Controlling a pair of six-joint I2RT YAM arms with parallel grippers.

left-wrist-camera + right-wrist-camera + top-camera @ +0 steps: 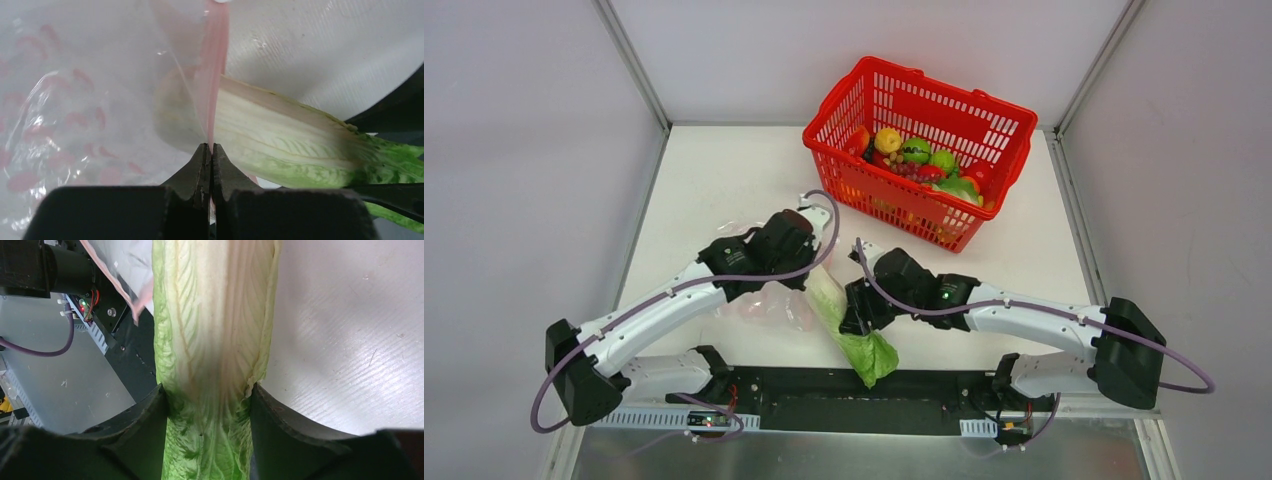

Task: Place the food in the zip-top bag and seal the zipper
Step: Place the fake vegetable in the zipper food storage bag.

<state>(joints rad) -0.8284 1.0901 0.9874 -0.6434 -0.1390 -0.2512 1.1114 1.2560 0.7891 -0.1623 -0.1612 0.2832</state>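
Note:
The long pale-and-green cabbage (849,325) lies slanted near the table's front edge, leafy end toward the arm bases. My right gripper (208,392) is shut on the cabbage (212,330), one finger on each side of its green part. The clear zip-top bag (759,300) with pink spots lies crumpled under the left arm. My left gripper (210,148) is shut on the bag's pink zipper (215,75) strip, holding the mouth edge up. The cabbage's pale stem end (260,135) sits at the bag's (65,110) mouth, partly behind the plastic. In the top view the left gripper is hidden under its wrist.
A red plastic basket (984,110) stands at the back right of the table, holding several toy fruits and vegetables (919,160). The black base rail (844,395) runs along the near edge. Grey walls close in both sides.

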